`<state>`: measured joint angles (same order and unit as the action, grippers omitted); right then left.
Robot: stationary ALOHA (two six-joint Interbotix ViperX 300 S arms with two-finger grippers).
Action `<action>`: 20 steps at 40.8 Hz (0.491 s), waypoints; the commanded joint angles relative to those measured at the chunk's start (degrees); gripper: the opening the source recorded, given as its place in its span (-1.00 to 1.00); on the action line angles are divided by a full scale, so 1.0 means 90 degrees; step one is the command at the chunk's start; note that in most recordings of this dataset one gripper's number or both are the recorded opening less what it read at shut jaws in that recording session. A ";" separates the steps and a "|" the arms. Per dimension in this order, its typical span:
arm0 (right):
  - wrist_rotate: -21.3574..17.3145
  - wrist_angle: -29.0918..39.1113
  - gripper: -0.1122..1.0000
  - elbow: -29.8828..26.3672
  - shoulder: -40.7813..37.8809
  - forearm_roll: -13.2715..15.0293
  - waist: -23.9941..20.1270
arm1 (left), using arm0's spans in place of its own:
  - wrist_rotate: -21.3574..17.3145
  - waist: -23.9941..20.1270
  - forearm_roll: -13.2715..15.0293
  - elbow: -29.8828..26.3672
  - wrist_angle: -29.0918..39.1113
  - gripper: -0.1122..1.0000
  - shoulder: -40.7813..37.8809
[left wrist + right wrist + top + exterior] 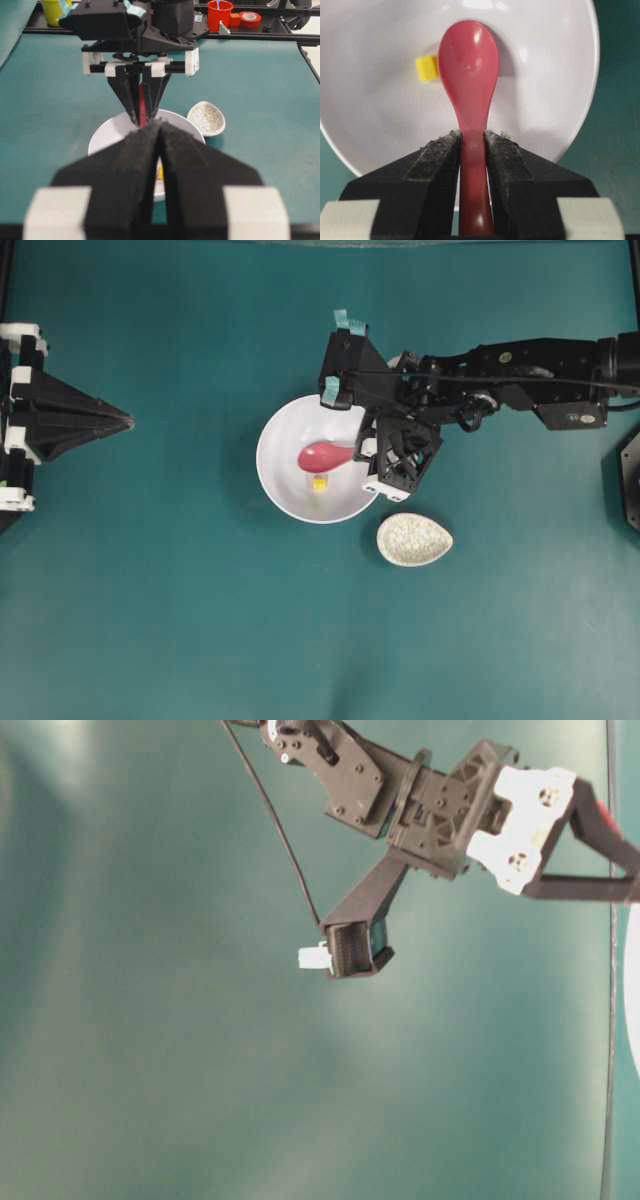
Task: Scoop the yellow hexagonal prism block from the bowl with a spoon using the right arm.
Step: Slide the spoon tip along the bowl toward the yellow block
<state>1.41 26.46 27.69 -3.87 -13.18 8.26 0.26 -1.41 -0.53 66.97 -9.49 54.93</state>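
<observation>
The white bowl sits mid-table. Inside it, the tiny yellow hexagonal prism block lies just beside the scoop of the pinkish-red spoon. My right gripper reaches over the bowl's right rim, shut on the spoon's handle. In the right wrist view the spoon points away from the right gripper, scoop facing up and empty. The block is near the scoop's left edge on the bowl floor. My left gripper rests at the far left, shut and empty, aimed at the bowl.
A speckled egg-shaped spoon rest lies just below-right of the bowl, close to the right wrist. Beyond the table's far edge stand a red cup, a tape roll and a yellow cup.
</observation>
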 commanded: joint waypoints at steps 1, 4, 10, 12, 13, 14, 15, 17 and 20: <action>-0.0010 -0.0264 -0.40 -0.0146 0.0088 0.0020 -0.0010 | 0.0010 -0.0010 -0.0010 -0.0107 -0.0068 -0.80 -0.0049; -0.0010 -0.0391 -0.40 -0.0156 0.0088 0.0020 -0.0010 | 0.0010 -0.0010 -0.0020 -0.0107 -0.0068 -0.80 -0.0049; -0.0010 -0.0459 -0.40 -0.0195 0.0098 0.0020 -0.0010 | 0.0010 -0.0010 -0.0020 -0.0107 -0.0049 -0.80 -0.0059; -0.0010 -0.0459 -0.40 -0.0225 0.0117 0.0020 -0.0010 | 0.0010 -0.0010 -0.0020 -0.0107 -0.0049 -0.80 -0.0049; -0.0010 -0.0469 -0.40 -0.0225 0.0127 0.0020 -0.0010 | 0.0010 -0.0010 -0.0020 -0.0117 -0.0049 -0.80 -0.0049; -0.0010 -0.0469 -0.40 -0.0234 0.0137 0.0020 -0.0010 | 0.0010 -0.0010 -0.0010 -0.0107 -0.0049 -0.80 -0.0049; -0.0010 -0.0479 -0.40 -0.0234 0.0137 0.0020 -0.0010 | 0.0010 -0.0010 -0.0020 -0.0107 -0.0049 -0.80 -0.0049; -0.0010 -0.0488 -0.40 -0.0244 0.0166 0.0020 -0.0010 | 0.0010 -0.0010 -0.0020 -0.0107 -0.0039 -0.80 -0.0049; -0.0010 -0.0508 -0.40 -0.0244 0.0225 0.0020 -0.0010 | 0.0010 -0.0010 -0.0020 -0.0107 -0.0039 -0.80 -0.0049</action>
<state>1.41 22.50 26.98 -3.78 -13.10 8.26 0.26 -1.41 -0.53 66.97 -9.49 54.93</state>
